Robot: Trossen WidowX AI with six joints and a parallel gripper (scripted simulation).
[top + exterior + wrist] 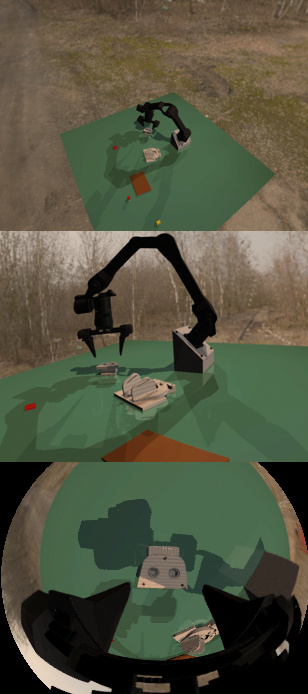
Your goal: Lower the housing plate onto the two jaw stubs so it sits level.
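The gripper [147, 126] [107, 356] [167, 587] is spread wide, holding nothing, above the plate [147, 131] [108, 365] [163, 578]. That plate, pale, ribbed and flat-topped with two round recesses, sits near the striped base [149, 155] [150, 404] [195, 634].

Fingers [107, 356] hung open above small holed plate [107, 365]. Two upright slotted pieces [132, 384] on flat base [147, 405], nearby.

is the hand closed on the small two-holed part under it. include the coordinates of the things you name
No, the hand [148, 126] [107, 356] [167, 587] is spread open above the part [147, 131] [109, 365] [163, 573].
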